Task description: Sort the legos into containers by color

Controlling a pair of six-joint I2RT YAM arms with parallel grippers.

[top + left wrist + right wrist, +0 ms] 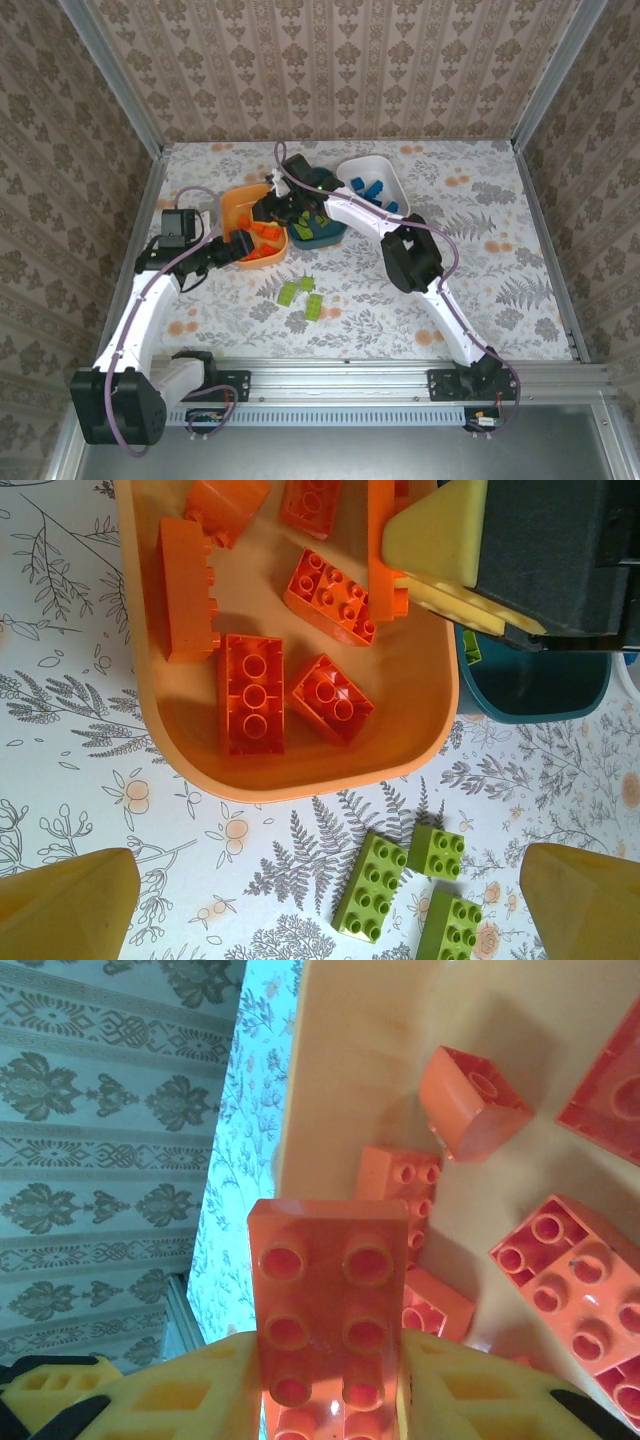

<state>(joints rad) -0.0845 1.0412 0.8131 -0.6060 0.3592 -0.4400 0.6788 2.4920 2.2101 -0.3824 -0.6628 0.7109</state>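
While the right gripper [330, 1385] grips an orange brick [327, 1290] over the orange dish [300, 783] holding several others, and blue bricks [371, 189] sit in the white dish [352, 167], three lime green bricks [372, 885] lie unsorted on the surface [60, 730] by the wide-open left gripper [325, 905], so sorting seems mostly done.

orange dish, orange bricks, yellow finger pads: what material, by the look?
Orange dish: moulded plastic by the look, smooth semi-gloss, soft sheen along rounded rim. Orange bricks: hard glossy plastic, bright highlights on studs. Yellow finger pads: matte, faintly grainy; printed plastic or rubber, can't tell.
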